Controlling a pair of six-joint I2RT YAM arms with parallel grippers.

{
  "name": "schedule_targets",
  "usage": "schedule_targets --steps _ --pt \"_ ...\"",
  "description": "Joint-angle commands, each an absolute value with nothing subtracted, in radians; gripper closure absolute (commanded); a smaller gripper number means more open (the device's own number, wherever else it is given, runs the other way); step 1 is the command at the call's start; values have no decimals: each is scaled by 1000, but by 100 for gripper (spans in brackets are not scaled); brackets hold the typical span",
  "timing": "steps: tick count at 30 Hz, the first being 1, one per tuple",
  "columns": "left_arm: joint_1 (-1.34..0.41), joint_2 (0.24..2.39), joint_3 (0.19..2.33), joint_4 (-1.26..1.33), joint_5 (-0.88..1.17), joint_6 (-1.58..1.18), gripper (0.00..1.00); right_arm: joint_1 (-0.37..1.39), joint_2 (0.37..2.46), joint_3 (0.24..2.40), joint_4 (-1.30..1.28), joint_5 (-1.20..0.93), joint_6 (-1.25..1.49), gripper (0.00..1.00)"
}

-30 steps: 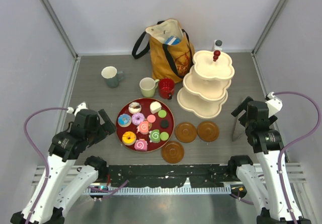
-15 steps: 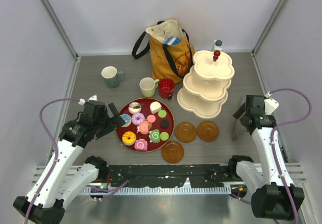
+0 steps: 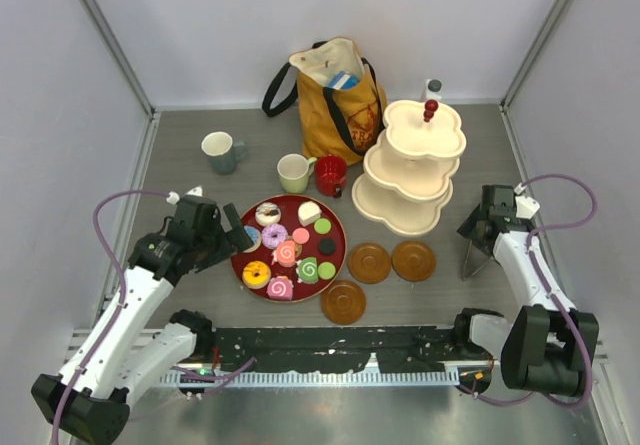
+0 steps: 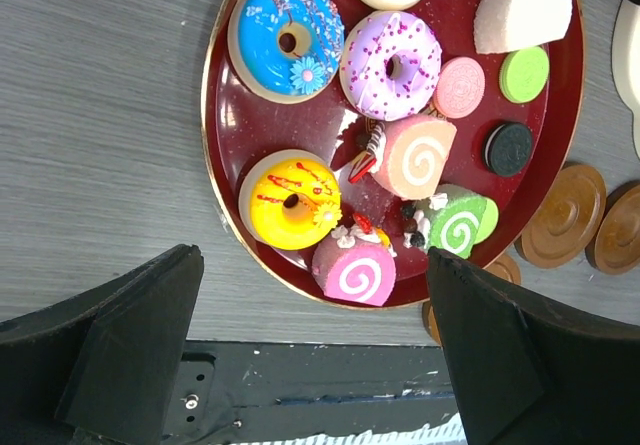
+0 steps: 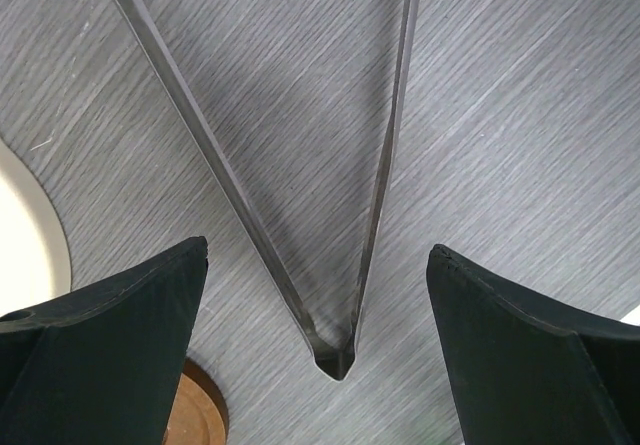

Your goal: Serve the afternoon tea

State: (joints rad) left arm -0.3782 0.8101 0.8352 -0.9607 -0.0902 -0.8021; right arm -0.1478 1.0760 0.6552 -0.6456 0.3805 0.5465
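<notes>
Top view, arms: left gripper (image 3: 230, 237) bent toward the left rim of the glossy red tray (image 3: 343, 237); right gripper (image 3: 477, 227) low, right of the scalloped cream stand (image 3: 410, 165).
Left wrist: jaws spread wide over glazed donuts (image 4: 270, 215) and swirled roll cakes (image 4: 352, 270), centre.
Right wrist: jaws spread wide over thin V-shaped metal tongs (image 5: 335, 358).

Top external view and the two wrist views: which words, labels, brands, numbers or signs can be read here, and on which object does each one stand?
No text can be read in any view.
Dark print on the front of the mustard-yellow cloth tote bag: too small and blurred to read.
blue and white packet in the mouth of the bag: any writing is too small to tell.
Nothing else shows any writing.
</notes>
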Motion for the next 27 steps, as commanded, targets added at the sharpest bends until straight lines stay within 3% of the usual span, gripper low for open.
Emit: schedule_targets --steps 1,18,27 --pt "-376 816 854 -911 -121 -761 0 -153 1118 640 -546 411 572 5" --pt "-374 874 885 -910 -158 -726 0 -241 1273 684 -580 367 631 5" --pt "-374 877 907 -923 -153 -719 0 -252 1140 735 -666 417 601 5"
